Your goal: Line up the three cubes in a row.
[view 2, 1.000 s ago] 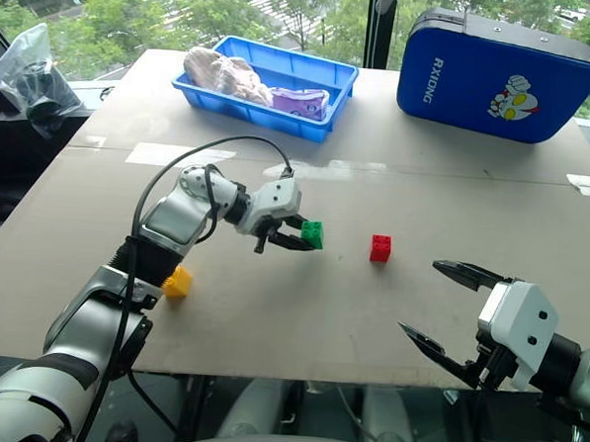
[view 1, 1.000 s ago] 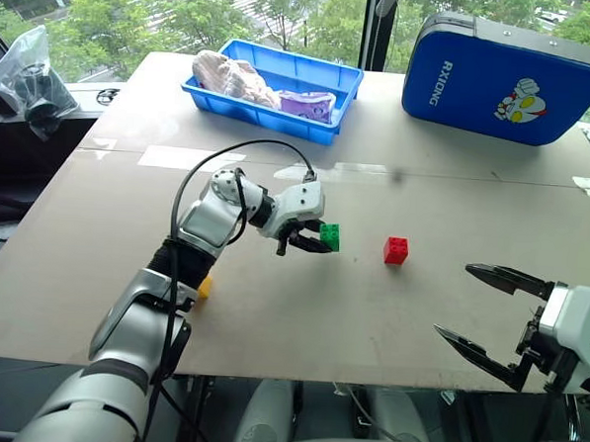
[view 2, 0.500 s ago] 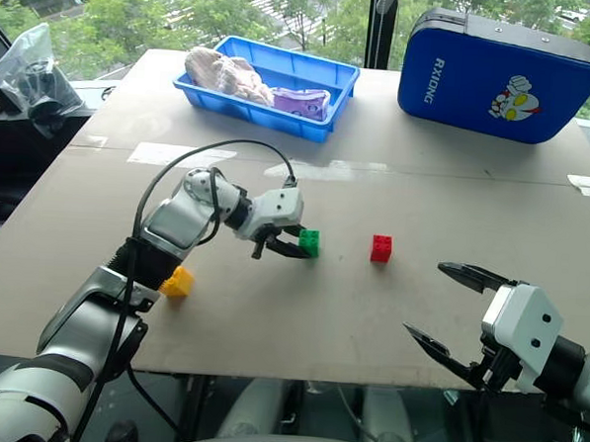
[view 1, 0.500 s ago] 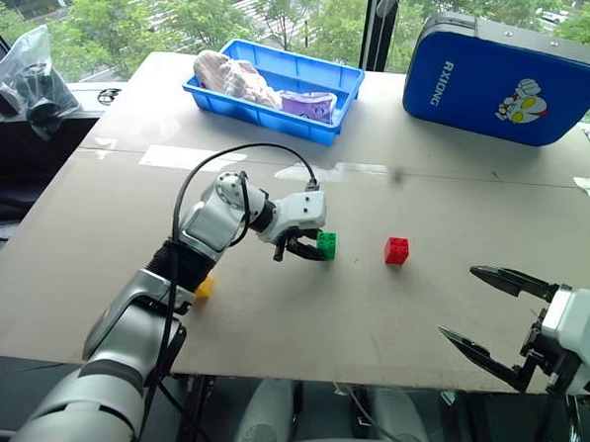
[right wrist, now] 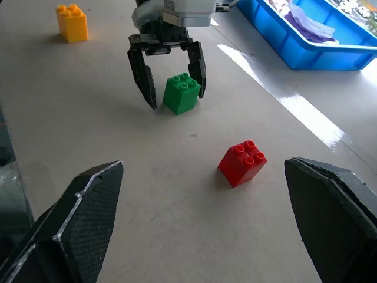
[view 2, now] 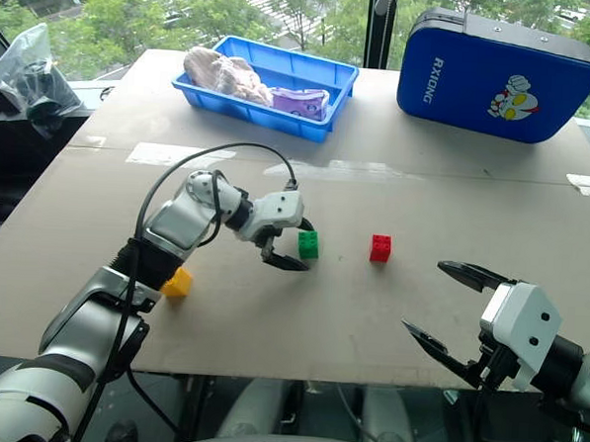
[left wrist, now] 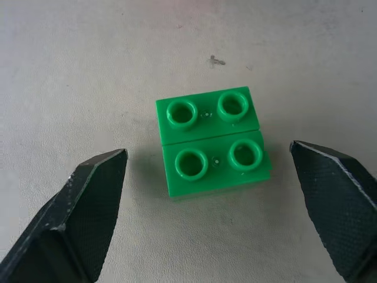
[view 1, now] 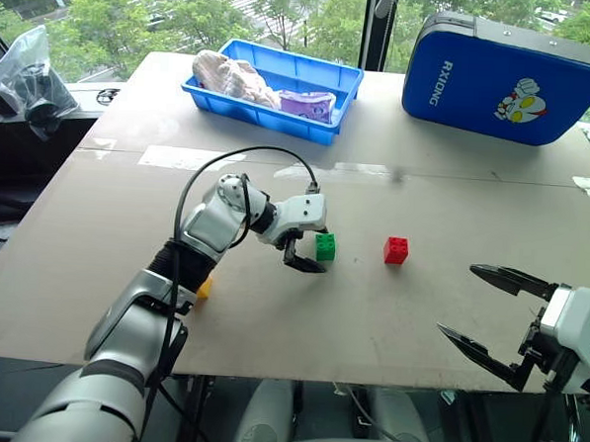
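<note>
Step in hand: green brick just placed on the table point(view 1: 448, 318), L of the red brick point(view 1: 395, 250), gap between them. Left gripper point(view 1: 307, 251) straddles the green brick point(view 1: 325, 246), fingers apart, neither touching it per left wrist view. Right gripper point(view 1: 492, 320) hangs wide open near the table's front edge, holding nothing. Yellow brick point(view 2: 177, 281) sits well apart to the L, beside the left forearm.

Next, prob: back the left gripper off w/o nudging green, then fetch yellow and set it in line w/ green and red.

Vs a second ago: green was pinched and held off the table; now down and released.
</note>
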Tool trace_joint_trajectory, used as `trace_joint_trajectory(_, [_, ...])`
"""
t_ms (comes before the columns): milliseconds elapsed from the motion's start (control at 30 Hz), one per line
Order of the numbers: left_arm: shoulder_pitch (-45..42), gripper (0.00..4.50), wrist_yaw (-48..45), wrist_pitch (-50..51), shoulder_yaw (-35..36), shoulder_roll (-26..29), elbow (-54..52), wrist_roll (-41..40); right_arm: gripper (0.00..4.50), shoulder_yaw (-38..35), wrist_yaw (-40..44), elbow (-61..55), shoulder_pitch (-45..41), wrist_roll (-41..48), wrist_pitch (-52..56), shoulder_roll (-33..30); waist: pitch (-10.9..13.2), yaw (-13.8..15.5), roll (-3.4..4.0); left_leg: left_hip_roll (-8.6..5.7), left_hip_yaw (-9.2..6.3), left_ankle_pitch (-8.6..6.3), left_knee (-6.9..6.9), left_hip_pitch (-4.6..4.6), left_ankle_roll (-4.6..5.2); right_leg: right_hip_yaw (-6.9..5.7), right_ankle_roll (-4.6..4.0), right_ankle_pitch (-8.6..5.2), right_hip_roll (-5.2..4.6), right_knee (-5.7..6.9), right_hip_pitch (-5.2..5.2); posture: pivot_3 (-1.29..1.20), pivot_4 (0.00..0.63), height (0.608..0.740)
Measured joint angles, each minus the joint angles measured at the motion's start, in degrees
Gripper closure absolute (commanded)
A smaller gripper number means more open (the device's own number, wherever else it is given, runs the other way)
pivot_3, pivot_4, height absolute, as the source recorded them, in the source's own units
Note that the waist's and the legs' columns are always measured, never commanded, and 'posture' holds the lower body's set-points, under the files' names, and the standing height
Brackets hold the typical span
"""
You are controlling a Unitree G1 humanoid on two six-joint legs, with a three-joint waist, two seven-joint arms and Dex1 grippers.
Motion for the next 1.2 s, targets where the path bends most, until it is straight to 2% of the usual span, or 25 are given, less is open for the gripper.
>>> trace_joint_trajectory(167, [5.8, 0.07, -1.1, 12.3, 8.7, 10.7, -12.8, -5.7, 0.0, 0.5, 0.7, 0.4, -0.8, 0.4, 0.1, -0.4, 0.0, -0.6, 0.05, 0.12, -0.01, 0.0, -0.02, 0.04, -0.01, -0.02, -0.01, 0.0, 0.04, 0.02, -0.01, 0.0, 0.15, 0.74])
trace_joint_trajectory(267, [12.6, 0.07, 3.2, 26.6, 17.0, 15.9, -24.3, -10.2, 0.0, 3.2, 2.1, 2.0, -3.7, 0.7, -0.4, -1.1, 0.0, -0.7, 0.05, 0.11, 0.02, 0.0, -0.02, 0.04, -0.01, 0.0, 0.02, -0.03, 0.0, 0.0, 0.0, 0.0, 0.15, 0.74])
trace_joint_trajectory(333, [16.9, 0.07, 7.2, 36.3, 23.7, 16.8, -30.7, -13.4, 0.0, 5.5, 3.1, 3.9, -6.0, 0.7, -1.0, -1.5, 0.0, -0.5, 0.04, 0.1, 0.01, 0.0, 0.0, 0.04, -0.01, -0.02, 0.0, -0.06, -0.02, -0.01, 0.0, 0.0, 0.15, 0.74])
trace_joint_trajectory(467, [26.8, 0.07, 13.3, 46.1, 36.3, 17.7, -38.2, -16.5, 0.0, 9.4, 4.4, 6.6, -11.1, 0.8, -1.3, -2.0, 0.0, -0.6, 0.03, 0.12, 0.04, 0.0, -0.01, 0.1, -0.01, 0.02, -0.18, -0.17, -0.01, 0.0, 0.0, 0.0, 0.15, 0.74])
trace_joint_trajectory(533, [31.8, 0.07, 18.8, 52.8, 43.4, 15.8, -41.6, -16.5, 0.0, 11.7, 5.1, 8.4, -13.0, 0.8, -1.4, -2.2, 0.0, -0.5, 0.03, 0.12, -0.02, 0.0, -0.03, 0.09, -0.02, -0.03, -0.13, -0.14, -0.01, 0.01, 0.01, 0.0, 0.15, 0.74])
trace_joint_trajectory(633, [34.7, 0.07, 28.1, 63.9, 51.8, 6.1, -51.7, -16.5, 0.0, 14.3, 6.5, 10.4, -15.5, 0.7, -1.9, -2.3, -0.1, 0.4, -0.04, 0.04, -0.09, 0.0, 0.05, 0.03, -0.02, -0.08, -0.07, -0.09, -0.07, 0.0, 0.07, 0.0, 0.15, 0.74])
trace_joint_trajectory(733, [43.2, 0.07, 35.7, 68.9, 55.2, -0.4, -62.6, -15.2, 0.0, 15.4, 8.1, 12.2, -16.7, 0.9, -2.3, -2.5, -0.2, 0.2, -0.24, 0.03, -0.05, -0.01, 0.05, 0.06, -0.02, 0.01, -0.19, 0.1, -0.13, -0.03, 0.1, 0.0, 0.15, 0.74])
trace_joint_trajectory(833, [46.5, 0.07, 40.0, 70.0, 57.4, -3.5, -69.1, -14.9, 0.0, 16.0, 8.7, 13.0, -18.3, 1.0, -2.3, -3.0, -0.2, 0.3, -0.24, 0.06, -0.17, 0.01, 0.05, 0.17, -0.05, 0.01, -0.42, -0.04, -0.15, -0.01, 0.19, 0.0, 0.15, 0.74])
trace_joint_trajectory(967, [50.3, 0.07, 45.0, 70.5, 56.7, -7.1, -74.4, -14.5, 0.0, 16.3, 10.0, 13.4, -18.8, 1.5, -2.3, -3.5, -0.2, 0.3, -0.24, 0.06, -0.16, -0.02, -0.12, 0.97, -0.06, 0.02, -0.24, -0.2, -0.41, -0.09, 0.98, 0.0, 0.15, 0.74])
trace_joint_trajectory(1200, [52.3, 0.07, 54.9, 69.1, 49.1, -13.7, -76.4, -13.4, 0.0, 16.4, 12.0, 14.8, -20.1, 2.0, -2.3, -4.6, -0.2, 0.2, -0.24, 0.05, -0.16, -0.02, -0.12, 0.97, -0.05, 0.02, -0.24, -0.2, -0.43, -0.1, 0.96, 0.0, 0.15, 0.74])
